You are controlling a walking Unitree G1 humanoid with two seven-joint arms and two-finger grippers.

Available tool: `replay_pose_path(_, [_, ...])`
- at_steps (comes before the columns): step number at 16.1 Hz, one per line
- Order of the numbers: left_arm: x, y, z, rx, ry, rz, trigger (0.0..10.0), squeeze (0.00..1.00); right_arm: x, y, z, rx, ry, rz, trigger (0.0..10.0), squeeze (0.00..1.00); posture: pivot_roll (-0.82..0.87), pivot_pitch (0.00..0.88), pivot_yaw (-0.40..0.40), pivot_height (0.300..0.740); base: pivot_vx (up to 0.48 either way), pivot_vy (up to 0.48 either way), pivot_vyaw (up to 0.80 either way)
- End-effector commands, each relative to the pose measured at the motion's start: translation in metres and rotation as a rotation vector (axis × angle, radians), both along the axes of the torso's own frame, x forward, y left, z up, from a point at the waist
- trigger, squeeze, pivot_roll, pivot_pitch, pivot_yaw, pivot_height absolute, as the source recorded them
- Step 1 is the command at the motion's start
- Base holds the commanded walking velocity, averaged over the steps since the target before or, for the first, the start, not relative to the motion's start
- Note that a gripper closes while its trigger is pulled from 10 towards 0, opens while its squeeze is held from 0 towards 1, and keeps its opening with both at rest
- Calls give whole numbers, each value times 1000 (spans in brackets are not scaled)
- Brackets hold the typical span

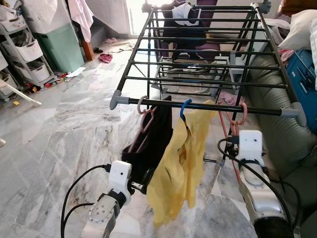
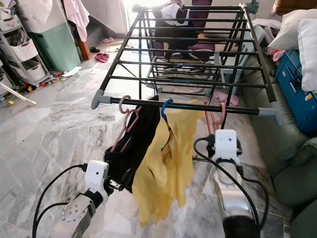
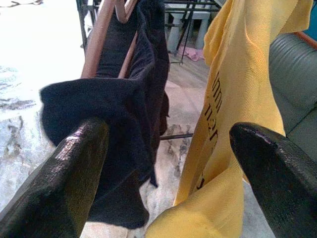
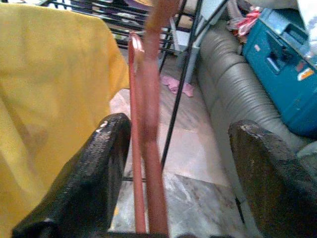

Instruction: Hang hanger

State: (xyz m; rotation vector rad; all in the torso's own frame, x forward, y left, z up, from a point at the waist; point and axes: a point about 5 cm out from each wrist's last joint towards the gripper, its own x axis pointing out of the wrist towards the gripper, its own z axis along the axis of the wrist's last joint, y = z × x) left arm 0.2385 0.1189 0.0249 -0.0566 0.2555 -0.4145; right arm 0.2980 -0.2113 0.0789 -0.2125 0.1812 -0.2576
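Observation:
A black drying rack (image 1: 208, 106) stands before me. On its front bar hang a pink hanger (image 1: 143, 111) carrying a black garment (image 1: 153, 144), a blue-hooked hanger (image 1: 184, 108) with a yellow shirt (image 1: 183, 163), and a bare reddish hanger (image 1: 240, 119) near the right end. My right gripper (image 4: 178, 129) is open, and the reddish hanger's (image 4: 151, 148) arms pass between its fingers, close to one finger (image 4: 99, 163). My left gripper (image 3: 168, 134) is open below the bar, facing the black garment (image 3: 119, 109) and yellow shirt (image 3: 237, 89).
A grey-green sofa (image 1: 277, 114) with a blue case (image 1: 303, 74) runs along the right. A green bin (image 1: 59, 47) and white shelving (image 1: 25, 54) stand at the far left. Clothes lie on the marble floor (image 1: 105, 58); a clothes-draped chair (image 1: 185, 25) is behind the rack.

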Motion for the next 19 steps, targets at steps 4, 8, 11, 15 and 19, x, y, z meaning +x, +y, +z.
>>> replay_pose_path(4, [2, 3, 0, 27, -2, -7, 10000, 0, -17, 3, 14, -59, -117, 70, 10000, 1000, -124, 0, 59, 740, 0, 0, 0])
replay_pose_path(8, [4, 5, 0, 39, -6, -10, 10000, 0, -43, 14, 10, -59, -125, 214, 10000, 1000, -128, 0, 69, 740, 0, 0, 0])
replay_pose_path(11, [6, 6, 0, 43, -9, -10, 10000, 0, -60, 19, 3, -104, -104, 324, 10000, 1000, -132, 0, 74, 740, 0, 0, 0])
replay_pose_path(15, [9, 8, -1, 88, -12, 21, 10000, 0, -76, 37, -2, -149, -91, 504, 10000, 1000, -137, 0, 79, 740, 0, 0, 0])
replay_pose_path(19, [9, 26, 3, 155, -61, 152, 10000, 0, -76, 47, -3, -113, -90, 554, 10000, 1000, -132, 0, 81, 740, 0, 0, 0])
